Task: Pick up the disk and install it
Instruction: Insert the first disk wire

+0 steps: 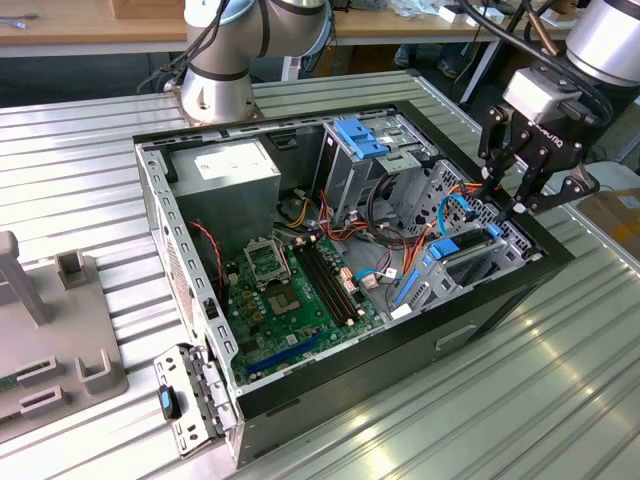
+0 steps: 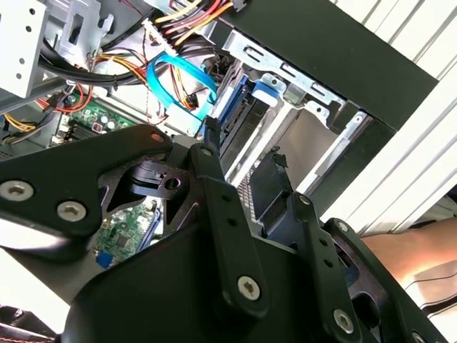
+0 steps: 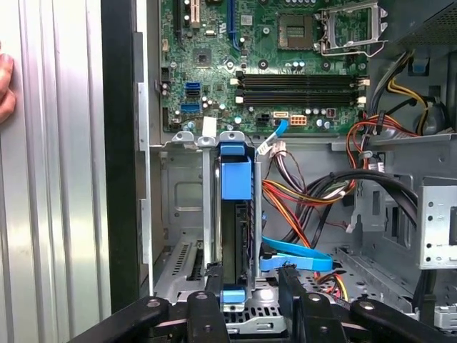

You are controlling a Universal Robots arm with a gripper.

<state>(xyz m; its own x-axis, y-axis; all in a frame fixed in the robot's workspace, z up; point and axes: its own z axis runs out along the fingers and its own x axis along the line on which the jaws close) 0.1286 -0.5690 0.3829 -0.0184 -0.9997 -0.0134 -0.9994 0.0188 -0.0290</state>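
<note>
The disk (image 1: 462, 252) is a dark drive with bright blue side rails. It stands on edge in the metal drive bay (image 1: 500, 250) at the front corner of the open computer case, on the exterior view's right. In the first wrist view the disk (image 3: 234, 236) sits in its slot with a blue rail tab at each end. My gripper (image 1: 503, 197) hovers just above it, open. Its black fingers (image 3: 213, 275) stand on either side of the disk's end with a gap on one side. In the second wrist view the gripper (image 2: 243, 146) hangs over the disk's blue rail (image 2: 232, 114).
The case holds a green motherboard (image 1: 290, 285), a grey power supply box (image 1: 235, 170), a tall cage with a light-blue latch (image 1: 360, 135) and bundles of cables (image 3: 307, 193). A grey fixture (image 1: 50, 330) lies on the exterior view's left. A person's hand (image 3: 4, 86) rests on the ribbed table (image 1: 520, 400).
</note>
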